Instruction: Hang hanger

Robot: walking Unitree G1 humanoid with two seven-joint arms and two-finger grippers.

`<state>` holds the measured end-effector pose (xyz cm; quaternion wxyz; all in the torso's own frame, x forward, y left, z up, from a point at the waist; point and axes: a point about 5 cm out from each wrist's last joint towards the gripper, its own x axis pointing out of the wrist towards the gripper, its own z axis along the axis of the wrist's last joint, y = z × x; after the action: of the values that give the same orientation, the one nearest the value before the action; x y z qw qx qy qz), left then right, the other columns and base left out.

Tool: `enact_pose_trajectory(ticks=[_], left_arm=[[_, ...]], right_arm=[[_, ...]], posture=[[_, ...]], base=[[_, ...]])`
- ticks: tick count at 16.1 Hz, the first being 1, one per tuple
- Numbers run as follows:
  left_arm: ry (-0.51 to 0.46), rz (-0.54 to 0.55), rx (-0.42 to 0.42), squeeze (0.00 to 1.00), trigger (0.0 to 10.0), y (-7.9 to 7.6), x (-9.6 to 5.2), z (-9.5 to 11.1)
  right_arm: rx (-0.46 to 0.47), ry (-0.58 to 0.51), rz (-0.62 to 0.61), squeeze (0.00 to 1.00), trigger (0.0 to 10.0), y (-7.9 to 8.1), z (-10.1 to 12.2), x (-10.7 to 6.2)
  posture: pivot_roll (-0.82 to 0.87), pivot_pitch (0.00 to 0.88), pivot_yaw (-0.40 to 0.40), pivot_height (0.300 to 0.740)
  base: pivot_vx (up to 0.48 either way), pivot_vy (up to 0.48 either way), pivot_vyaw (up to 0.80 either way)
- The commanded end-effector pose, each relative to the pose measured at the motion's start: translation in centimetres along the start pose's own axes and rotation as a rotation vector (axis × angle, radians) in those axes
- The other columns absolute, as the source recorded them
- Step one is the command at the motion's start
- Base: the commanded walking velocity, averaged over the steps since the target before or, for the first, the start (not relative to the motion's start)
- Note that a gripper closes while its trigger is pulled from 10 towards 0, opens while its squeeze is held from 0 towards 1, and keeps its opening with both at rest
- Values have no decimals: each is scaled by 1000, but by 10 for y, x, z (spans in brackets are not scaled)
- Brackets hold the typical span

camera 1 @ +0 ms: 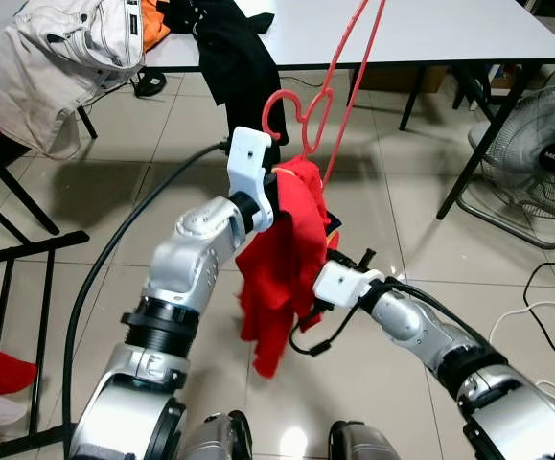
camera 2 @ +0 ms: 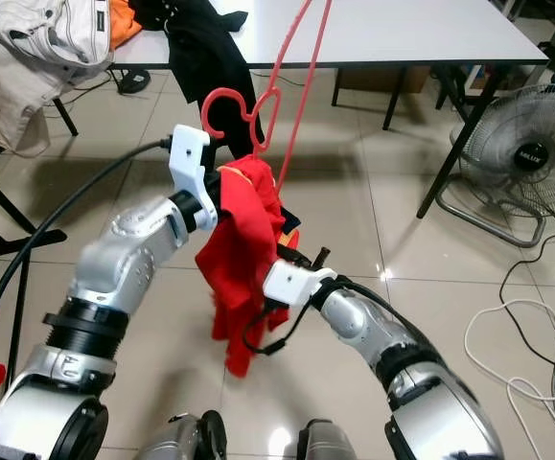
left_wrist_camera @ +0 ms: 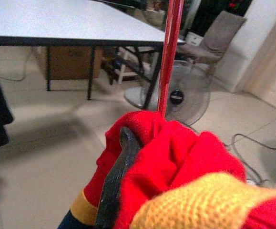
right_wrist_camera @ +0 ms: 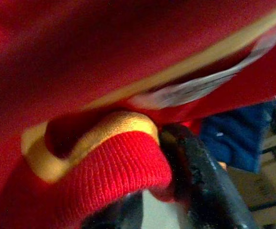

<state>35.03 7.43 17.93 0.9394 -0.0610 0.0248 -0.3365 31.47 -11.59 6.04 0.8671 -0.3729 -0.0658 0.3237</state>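
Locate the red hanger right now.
Head views, centre: the red hanger is held up at the left tool, its hook in front of the white table, red sweater below.

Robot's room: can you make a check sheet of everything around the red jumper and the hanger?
Surface: white table stands behind, over a tiled floor.
Job's things: red hanger held up in the air, hook not on anything; red sweater hangs bunched below it.
Clutter: beige jacket and black garment draped off the table edge.
Grippers: left gripper grips the sweater's top by the hanger; right gripper has its jaws on the sweater's cuff.
Cables: black hose across the floor; white cables on the robot's right.
Surroundings: floor fan, black rack.
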Motion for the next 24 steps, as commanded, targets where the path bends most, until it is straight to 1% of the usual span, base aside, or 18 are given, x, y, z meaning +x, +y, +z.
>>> enact_pose_trajectory(ticks=[1,2,4,5,7,9,12,13,14,15,16,17,18,19,20,21,22,24], left_arm=[[8,33,31,0,10000,5,-2,-8],[18,78,85,0,10000,14,-4,-16],[23,140,128,0,10000,27,-8,-22],[18,168,155,0,10000,34,-10,-23],[20,181,188,0,10000,38,-12,-25],[53,226,289,0,10000,54,-17,-32],[79,281,365,0,10000,72,-25,-32],[81,286,392,0,10000,75,-26,-31],[76,284,420,0,10000,76,-28,-30],[41,270,538,0,10000,79,-30,-26],[28,255,567,0,10000,78,-31,-25],[46,236,600,0,10000,80,-33,-27],[48,231,642,0,10000,81,-35,-27],[72,210,731,0,10000,82,-38,-28],[118,159,863,0,10000,84,-41,-30],[129,120,905,0,10000,84,-43,-30],[142,61,953,0,10000,84,-45,-30],[172,54,1024,0,10000,88,-48,-30]], right_arm=[[74,-36,-23,0,0,-5,3,-2],[148,-63,-36,0,0,-10,4,-6],[272,-94,-34,0,0,-18,3,-14],[354,-108,-16,0,0,-24,3,-20],[409,-122,-1,0,0,-29,3,-26],[488,-158,55,0,0,-48,6,-48],[562,-170,83,0,0,-67,8,-71],[576,-165,86,0,0,-70,6,-76],[592,-158,81,0,0,-74,5,-80],[658,-134,75,0,0,-82,0,-92],[683,-129,79,0,0,-83,-1,-95],[707,-124,74,0,0,-87,-2,-100],[705,-110,79,0,0,-88,-4,-102],[715,-110,71,0,0,-92,-5,-106],[741,-112,49,0,0,-99,-6,-111],[770,-125,30,0,0,-106,-5,-115],[773,-144,13,0,0,-115,-3,-120],[770,-168,6,0,0,-127,3,-126]], posture=[[-213,114,49,740],[-213,114,47,740],[-217,113,48,740],[-218,111,50,740],[-222,110,55,740],[-232,114,59,740],[-237,117,58,740],[-238,117,57,740],[-238,117,57,740],[-238,118,59,740],[-238,118,59,740],[-238,118,59,740],[-238,119,60,740],[-238,119,61,740],[-239,120,62,740],[-239,121,65,740],[-239,121,65,740],[-239,122,66,740]], base=[[0,0,0],[0,0,0],[0,0,0],[0,0,0],[0,0,0],[0,0,0],[0,0,0],[0,0,0],[0,0,0],[0,0,0],[0,0,0],[0,0,0],[0,0,0],[0,0,0],[0,0,0],[0,0,0],[0,0,0],[0,0,0]])
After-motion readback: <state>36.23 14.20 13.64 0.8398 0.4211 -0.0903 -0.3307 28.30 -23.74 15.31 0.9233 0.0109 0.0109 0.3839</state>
